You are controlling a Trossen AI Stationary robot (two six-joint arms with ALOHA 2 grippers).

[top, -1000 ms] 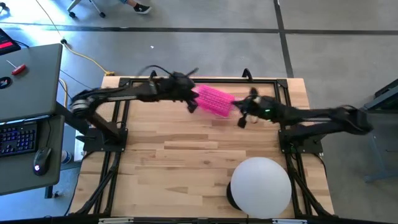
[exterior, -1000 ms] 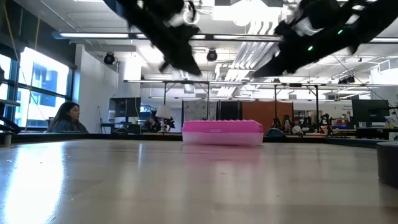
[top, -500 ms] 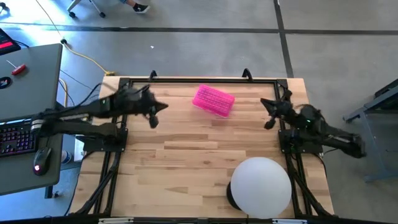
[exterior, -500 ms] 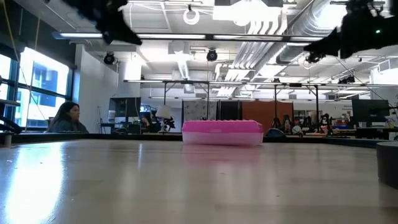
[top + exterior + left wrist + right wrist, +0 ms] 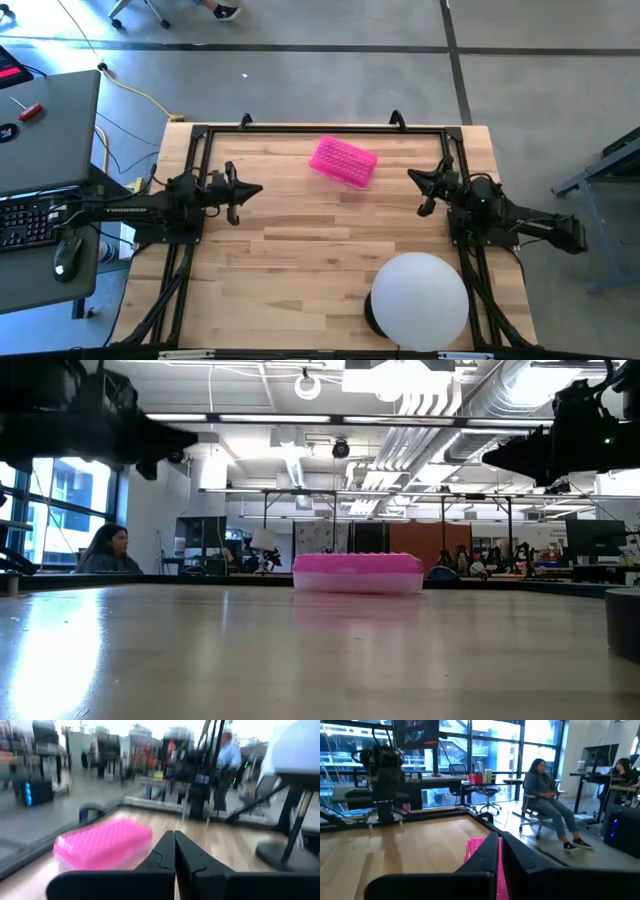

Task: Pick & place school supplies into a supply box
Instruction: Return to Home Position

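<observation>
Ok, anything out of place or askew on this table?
Only the supply box lies skewed to the table edges, far side, lid on top; nothing spilled. Left end effector and right end effector are shut, at the sides.

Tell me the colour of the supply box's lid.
The lid is bright pink, clearest in the high view.

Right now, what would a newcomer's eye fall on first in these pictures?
The bright pink supply box, lid on, stands alone at the far middle of the wooden table. Next comes the big white dome at the near right. The left hand and the right hand hang shut and empty at the table's left and right sides.
</observation>
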